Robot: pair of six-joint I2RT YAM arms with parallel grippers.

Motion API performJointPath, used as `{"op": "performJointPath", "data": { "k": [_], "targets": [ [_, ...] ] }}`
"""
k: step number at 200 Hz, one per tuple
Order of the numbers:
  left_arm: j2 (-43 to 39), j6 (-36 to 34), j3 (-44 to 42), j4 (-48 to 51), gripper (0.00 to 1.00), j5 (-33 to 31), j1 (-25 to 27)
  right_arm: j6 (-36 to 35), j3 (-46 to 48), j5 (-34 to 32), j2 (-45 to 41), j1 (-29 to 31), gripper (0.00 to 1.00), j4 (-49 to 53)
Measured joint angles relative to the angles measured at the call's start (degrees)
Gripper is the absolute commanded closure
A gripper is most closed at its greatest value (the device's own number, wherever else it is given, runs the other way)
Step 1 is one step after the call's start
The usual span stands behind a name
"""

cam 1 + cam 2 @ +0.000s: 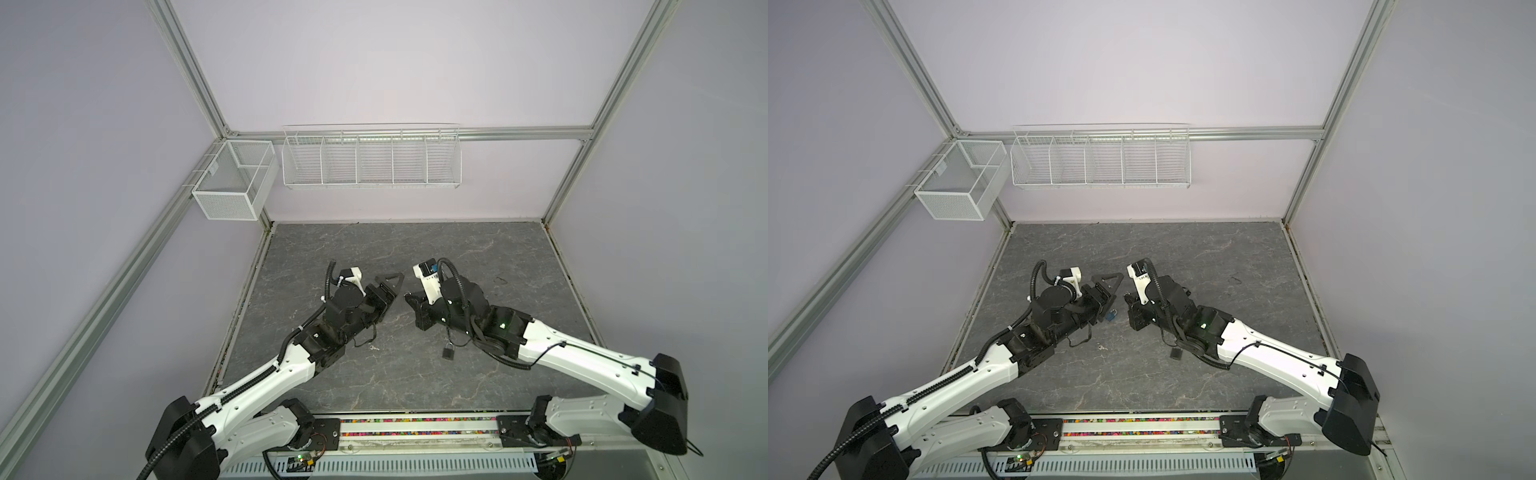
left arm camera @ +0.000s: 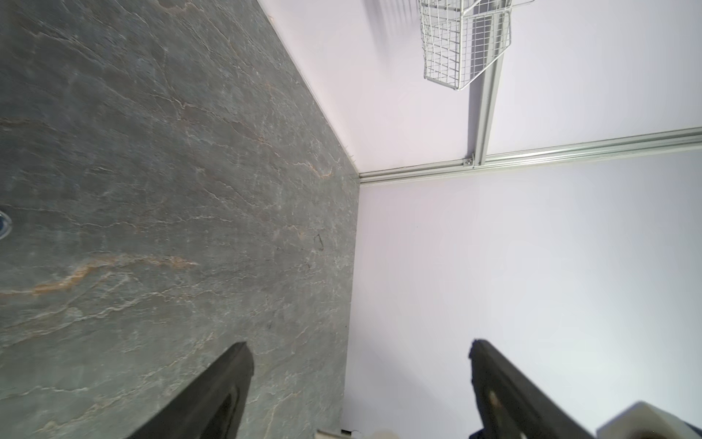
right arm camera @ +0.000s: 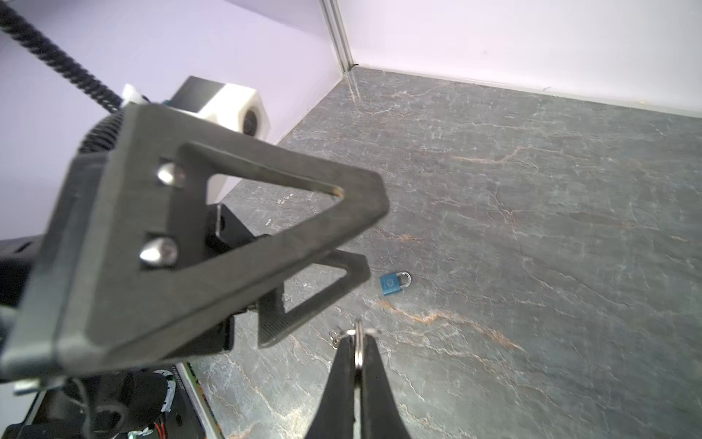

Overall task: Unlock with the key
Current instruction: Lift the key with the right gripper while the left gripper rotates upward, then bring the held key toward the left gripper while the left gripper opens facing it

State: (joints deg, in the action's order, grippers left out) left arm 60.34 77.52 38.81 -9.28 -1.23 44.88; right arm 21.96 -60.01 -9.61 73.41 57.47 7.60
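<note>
Blue padlock (image 1: 1111, 316) lies flat on the grey tabletop (image 1: 1142, 249), at six o'clock of the left claw (image 2: 359, 344) in a top view; that claw stands spread wide, gripping nothing. At its three o'clock, near, the right claw (image 3: 359, 336) is pinched tight on a metal key ring (image 3: 358, 361). A darker padlock (image 1: 448, 352) lies at four o'clock from the blue one, just beside the right arm (image 1: 561, 353).

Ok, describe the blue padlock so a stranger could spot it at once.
On the grey marbled tabletop, look near the middle, just off the open left gripper. The blue padlock lies flat there. The other padlock, by the right arm, is dark; this one is bright blue with a silver shackle.
</note>
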Motion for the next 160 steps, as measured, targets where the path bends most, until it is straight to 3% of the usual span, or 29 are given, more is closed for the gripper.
{"op": "performJointPath", "data": {
  "k": [98, 160],
  "targets": [
    [0.2, 8.0, 0.0, -8.2, 0.11, -1.0, 0.0, -2.5, -4.7, 4.7, 5.3, 0.0, 0.94, -6.1],
    [-0.3, 9.1, -0.2, -9.0, 0.22, -3.0, 0.0, -2.7, -4.5, 4.8, 5.6, 0.0, 0.94, -6.2]
  ]
}}
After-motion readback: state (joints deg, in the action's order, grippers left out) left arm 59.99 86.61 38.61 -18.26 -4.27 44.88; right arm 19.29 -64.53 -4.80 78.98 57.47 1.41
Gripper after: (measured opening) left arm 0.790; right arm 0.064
